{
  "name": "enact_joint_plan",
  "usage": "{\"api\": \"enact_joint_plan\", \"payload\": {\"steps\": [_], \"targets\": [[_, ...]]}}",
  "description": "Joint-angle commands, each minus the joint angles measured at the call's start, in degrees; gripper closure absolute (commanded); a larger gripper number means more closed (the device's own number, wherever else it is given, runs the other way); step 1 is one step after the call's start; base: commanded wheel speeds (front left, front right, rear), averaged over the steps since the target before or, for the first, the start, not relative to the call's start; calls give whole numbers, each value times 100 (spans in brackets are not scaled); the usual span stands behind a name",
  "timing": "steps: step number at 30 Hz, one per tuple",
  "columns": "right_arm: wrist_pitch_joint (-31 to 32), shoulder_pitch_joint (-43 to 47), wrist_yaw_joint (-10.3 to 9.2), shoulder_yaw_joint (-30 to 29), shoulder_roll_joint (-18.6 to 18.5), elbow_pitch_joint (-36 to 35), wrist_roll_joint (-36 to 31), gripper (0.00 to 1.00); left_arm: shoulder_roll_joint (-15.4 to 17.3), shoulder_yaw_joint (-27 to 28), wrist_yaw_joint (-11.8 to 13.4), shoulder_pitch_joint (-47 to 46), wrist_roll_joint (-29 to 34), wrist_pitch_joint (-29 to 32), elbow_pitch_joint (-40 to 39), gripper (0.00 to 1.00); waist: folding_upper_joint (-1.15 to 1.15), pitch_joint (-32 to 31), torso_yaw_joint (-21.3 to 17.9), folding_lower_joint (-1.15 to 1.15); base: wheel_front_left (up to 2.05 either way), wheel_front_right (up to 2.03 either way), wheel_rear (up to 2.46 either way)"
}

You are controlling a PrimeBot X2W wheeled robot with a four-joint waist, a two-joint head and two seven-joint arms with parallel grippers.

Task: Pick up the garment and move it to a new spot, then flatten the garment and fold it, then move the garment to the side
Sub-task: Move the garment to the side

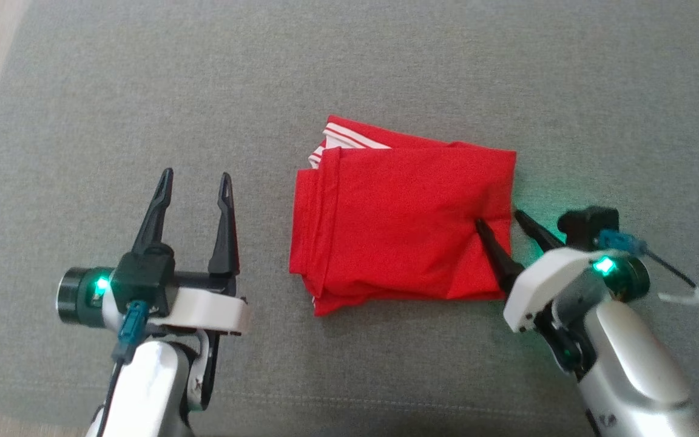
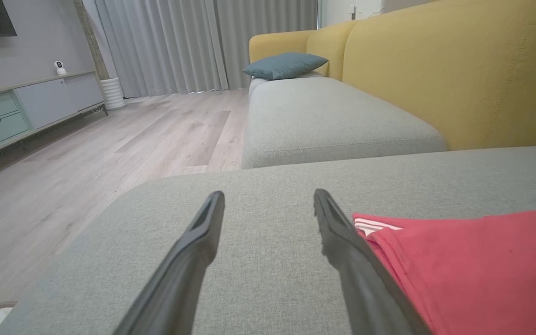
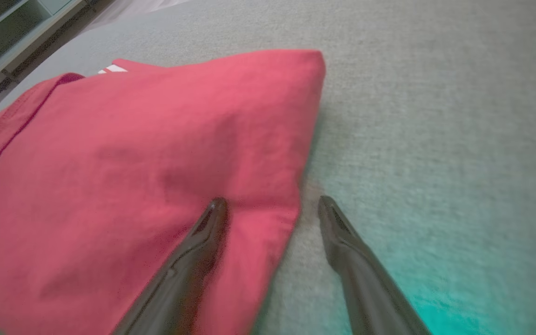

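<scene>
1. The right gripper (image 1: 498,217) has its jaws apart and straddles the near right edge of the red garment (image 1: 398,224). One finger rests on top of the cloth and the other on the grey cushion (image 1: 386,73) just beside it.
2. The step in hand looks like taking hold of the folded garment to shift it aside. To do it well, the outer finger should slide under every layer at that edge before closing, or the fold may open.
3. The left gripper (image 1: 196,175) is also spread wide and holds nothing. It sits near the garment's left edge but apart from it.
4. It could pinch the stacked left hems so both sides lift together.
5. The garment lies as a folded block in the middle of the cushion, with white stripes (image 1: 349,138) showing at its far left corner.
</scene>
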Motion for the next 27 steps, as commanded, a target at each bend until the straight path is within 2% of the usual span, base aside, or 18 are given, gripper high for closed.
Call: {"api": "enact_joint_plan", "payload": {"steps": [1, 3, 11, 21, 27], "targets": [[111, -139, 37, 277, 2, 38, 123, 28, 27, 172, 48, -204, 36, -65, -167, 0, 0, 35, 35, 0, 0, 0, 0], [147, -207, 37, 398, -44, 109, 229, 100, 17, 181, 61, -202, 35, -69, -165, 0, 0, 38, 29, 0, 0, 0, 0], [-101, -148, 37, 638, -389, -297, 316, 100, 28, 229, 70, -165, 36, -74, -228, 0, 0, 30, -248, 0, 0, 0, 0], [-120, -221, 37, 369, -997, -996, 242, 100, 258, 318, 62, -285, 147, -75, -391, 0, 0, 198, -1537, 0, 0, 0, 0], [-139, -548, 37, -135, -1388, -1028, 292, 100, 327, 186, -62, -717, 269, -26, -444, 0, 0, 460, -1983, 0, 0, 0, 0]]}}
